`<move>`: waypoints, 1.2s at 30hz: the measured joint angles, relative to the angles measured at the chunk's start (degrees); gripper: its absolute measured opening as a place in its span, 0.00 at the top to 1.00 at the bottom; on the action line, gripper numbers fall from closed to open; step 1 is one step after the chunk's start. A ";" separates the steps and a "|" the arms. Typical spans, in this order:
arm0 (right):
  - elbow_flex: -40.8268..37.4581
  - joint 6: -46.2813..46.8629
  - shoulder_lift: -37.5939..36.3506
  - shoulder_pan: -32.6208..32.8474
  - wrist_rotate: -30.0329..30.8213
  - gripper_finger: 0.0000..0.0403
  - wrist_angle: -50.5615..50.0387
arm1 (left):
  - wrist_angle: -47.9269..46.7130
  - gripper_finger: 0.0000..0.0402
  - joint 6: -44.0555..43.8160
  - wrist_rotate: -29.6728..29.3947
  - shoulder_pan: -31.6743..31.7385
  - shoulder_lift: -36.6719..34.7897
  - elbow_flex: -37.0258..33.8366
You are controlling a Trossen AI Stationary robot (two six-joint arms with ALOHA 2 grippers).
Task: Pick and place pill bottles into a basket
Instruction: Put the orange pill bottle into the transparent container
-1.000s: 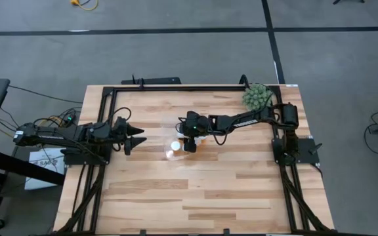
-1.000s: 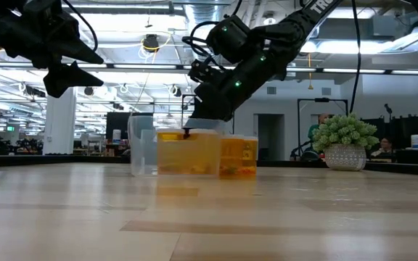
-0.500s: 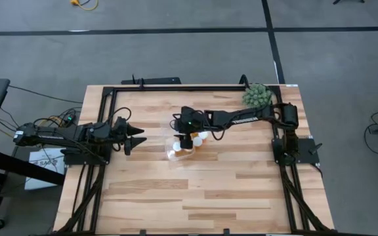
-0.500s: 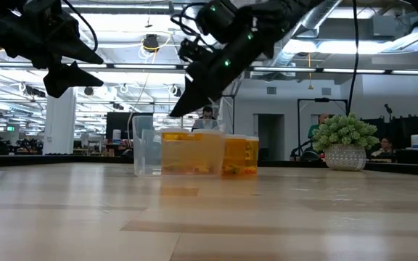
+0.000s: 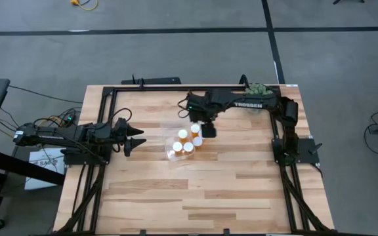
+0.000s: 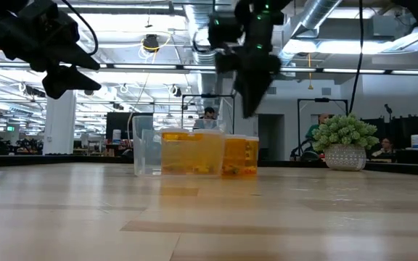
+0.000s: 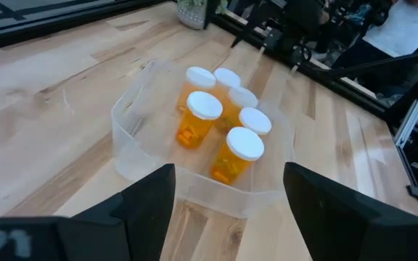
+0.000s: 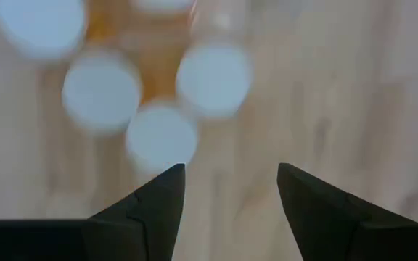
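Observation:
The clear basket [image 5: 176, 154] stands on the wood near the table's middle and also shows in the left wrist view [image 7: 133, 134]. Several orange pill bottles [image 7: 203, 116] with white caps stand upright in a cluster in it. Whether the bottles on its right side [image 5: 197, 140] are inside the wall, I cannot tell. My right gripper [image 5: 208, 129] hangs open and empty above the table, just far and right of the cluster; its wrist view [image 8: 231, 170] looks down on blurred caps. My left gripper [image 5: 138, 139] waits open and empty left of the basket.
A green potted plant [image 6: 345, 141] stands at the far right corner, partly under my right arm in the high view. A black frame [image 5: 176, 87] runs along the table's far, left and right edges. Bare wood [image 5: 195, 196] lies nearer the front edge.
My right gripper has risen from low over the bottles in the basket and drawn back toward the table's far and right edges, now high and clear of them. The white caps it covered now show in the high view.

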 joint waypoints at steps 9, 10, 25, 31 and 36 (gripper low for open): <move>-11.18 1.55 -0.91 -4.70 -12.29 0.50 1.78 | 0.17 0.39 1.84 -0.02 0.00 0.02 0.00; -12.61 1.55 -0.92 -4.84 -12.33 0.50 2.41 | 0.18 0.39 1.84 -0.02 0.01 0.01 0.00; -39.00 4.80 -9.16 -4.73 -12.59 0.59 28.70 | 0.19 0.39 1.89 0.21 0.02 0.00 0.00; -54.73 12.78 -17.90 -4.38 -12.30 0.61 50.15 | 0.28 0.39 1.87 0.21 0.00 0.02 0.00; -65.99 20.95 -21.10 -3.49 -11.66 0.60 71.40 | 0.29 0.39 1.87 0.21 0.01 0.00 0.00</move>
